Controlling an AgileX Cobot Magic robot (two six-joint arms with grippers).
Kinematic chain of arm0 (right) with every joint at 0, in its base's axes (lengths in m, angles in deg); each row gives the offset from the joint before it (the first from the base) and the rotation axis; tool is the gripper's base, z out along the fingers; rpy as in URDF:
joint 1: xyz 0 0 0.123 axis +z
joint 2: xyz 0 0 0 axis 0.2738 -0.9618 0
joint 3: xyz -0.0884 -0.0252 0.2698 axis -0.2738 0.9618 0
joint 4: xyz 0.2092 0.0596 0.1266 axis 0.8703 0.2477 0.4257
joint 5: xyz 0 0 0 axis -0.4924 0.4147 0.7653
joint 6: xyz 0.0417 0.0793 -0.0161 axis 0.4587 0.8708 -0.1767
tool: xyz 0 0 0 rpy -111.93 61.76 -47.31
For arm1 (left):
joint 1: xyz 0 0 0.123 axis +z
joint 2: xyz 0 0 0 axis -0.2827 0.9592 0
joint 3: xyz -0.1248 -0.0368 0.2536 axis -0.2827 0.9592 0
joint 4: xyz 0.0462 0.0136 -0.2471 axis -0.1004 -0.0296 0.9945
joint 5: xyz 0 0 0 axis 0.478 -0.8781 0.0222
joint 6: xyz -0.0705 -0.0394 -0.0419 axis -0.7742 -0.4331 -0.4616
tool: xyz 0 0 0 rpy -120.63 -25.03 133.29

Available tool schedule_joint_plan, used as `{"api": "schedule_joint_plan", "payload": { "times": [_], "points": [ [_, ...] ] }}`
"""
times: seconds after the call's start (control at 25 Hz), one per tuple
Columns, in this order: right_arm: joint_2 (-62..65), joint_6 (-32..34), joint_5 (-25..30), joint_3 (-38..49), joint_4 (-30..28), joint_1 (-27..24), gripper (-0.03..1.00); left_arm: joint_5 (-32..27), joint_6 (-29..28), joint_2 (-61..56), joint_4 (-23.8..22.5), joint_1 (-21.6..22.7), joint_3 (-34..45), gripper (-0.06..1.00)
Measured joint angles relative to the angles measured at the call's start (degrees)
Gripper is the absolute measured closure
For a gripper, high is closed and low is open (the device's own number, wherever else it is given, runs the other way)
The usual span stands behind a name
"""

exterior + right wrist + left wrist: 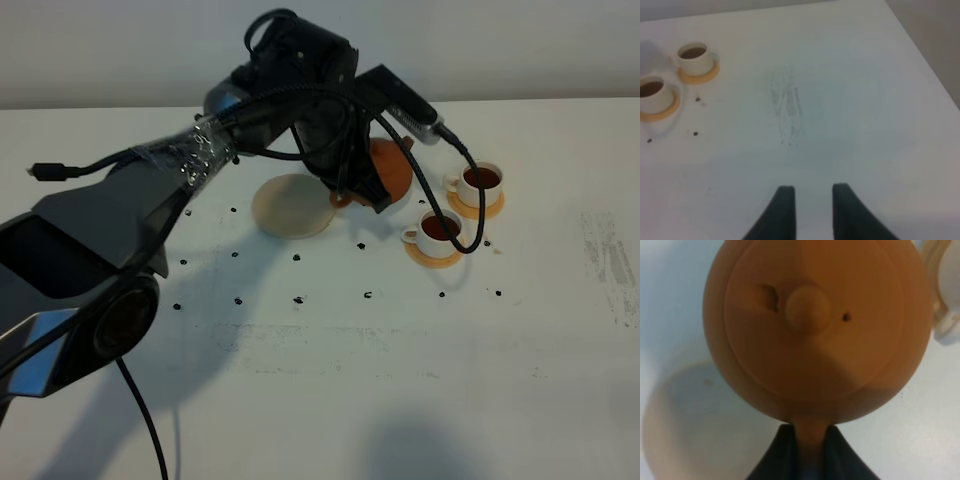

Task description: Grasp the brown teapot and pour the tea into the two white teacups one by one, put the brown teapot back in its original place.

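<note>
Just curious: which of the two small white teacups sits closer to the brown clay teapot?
The white teacup nearer the camera; the other cup stands farther from the teapot.

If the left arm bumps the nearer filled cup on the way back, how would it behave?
The nearer cup is small, so probably light and easy to shove. It holds dark tea near its rim, so a knock would likely spill. It sits on an orange coaster, which may slide along with it on the smooth table.

Matt clay-like brown teapot (815, 330), glossy white teacups (440, 232), smooth matt white table (400, 380), scuffed patch (787, 107)
</note>
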Motion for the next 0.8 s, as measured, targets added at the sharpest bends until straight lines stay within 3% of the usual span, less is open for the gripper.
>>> {"api": "schedule_joint_plan", "payload": {
  "times": [0.24, 0.52, 0.8],
  "points": [
    [0.00, 0.00, 0.00, 0.00, 0.00, 0.00, 0.75, 0.54, 0.20, -3.30, 0.46, 0.75, 2.88, 0.86],
    [0.00, 0.00, 0.00, 0.00, 0.00, 0.00, 0.75, 14.69, -0.06, -18.37, 1.60, 3.41, 26.91, 0.86],
    [0.00, 0.00, 0.00, 0.00, 0.00, 0.00, 0.75, 16.83, -2.10, -25.06, 3.09, 8.91, 38.03, 0.86]
  ]
}}
